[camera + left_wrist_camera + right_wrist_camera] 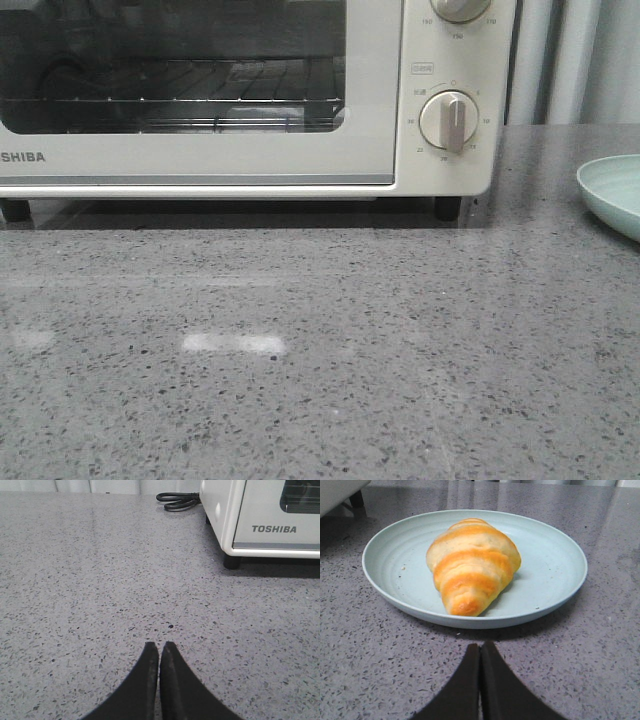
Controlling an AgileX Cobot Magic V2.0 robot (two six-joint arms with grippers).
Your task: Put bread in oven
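The cream-white oven (pixel 240 160) stands at the back of the grey stone table, its glass door shut, with a wire rack (pixel 180 110) behind the glass. It also shows in the left wrist view (pixel 260 520). The golden-orange striped bread (pixel 470 565) lies on a pale green plate (pixel 555 580) in the right wrist view. My right gripper (pixel 480 646) is shut and empty, just short of the plate's near rim. My left gripper (pixel 159 645) is shut and empty over bare table, away from the oven. Neither gripper shows in the front view.
The plate's edge (pixel 612 195) shows at the far right of the front view, beside the oven. A black power cord (pixel 177 501) lies coiled behind the oven's left side. A round beige dial (pixel 448 120) is on the oven's right panel.
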